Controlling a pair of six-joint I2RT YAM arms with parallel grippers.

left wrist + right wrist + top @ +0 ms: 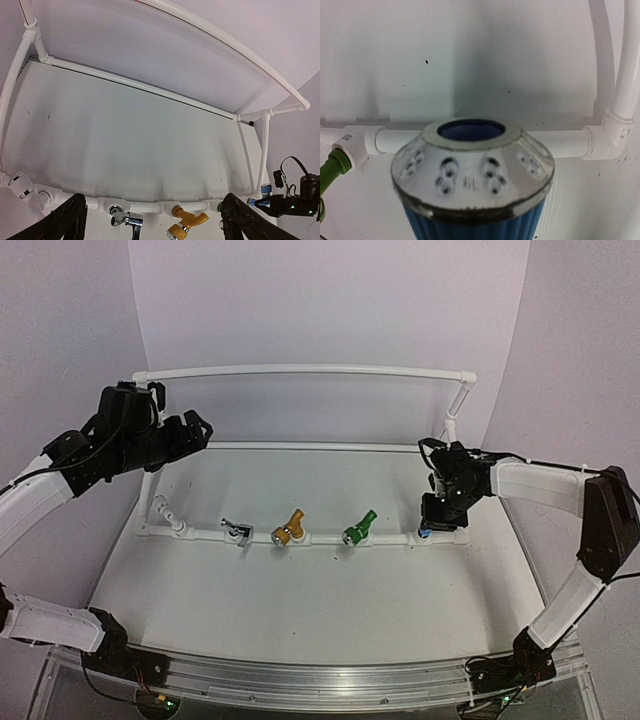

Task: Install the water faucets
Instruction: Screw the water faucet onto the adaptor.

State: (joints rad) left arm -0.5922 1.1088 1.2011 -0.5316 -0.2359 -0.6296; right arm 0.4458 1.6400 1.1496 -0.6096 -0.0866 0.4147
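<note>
Along the front pipe (322, 538) of the white PVC frame sit a silver faucet (238, 531), a yellow faucet (288, 530) and a green faucet (358, 529). At the pipe's right end my right gripper (437, 512) is shut on the blue faucet (425, 533). Its metallic nozzle and ribbed blue body (472, 170) fill the right wrist view and hide the fingers. My left gripper (195, 430) hangs open and empty, high at the left. Its wrist view looks down on the silver faucet (125, 218) and the yellow faucet (187, 222) between the black fingers (70, 220).
The frame's top rail (320, 370) arches across the back on uprights at both ends. A white faucet sticks out at the front pipe's left end. A green faucet stub (332, 167) shows left of the blue one. White walls close in behind.
</note>
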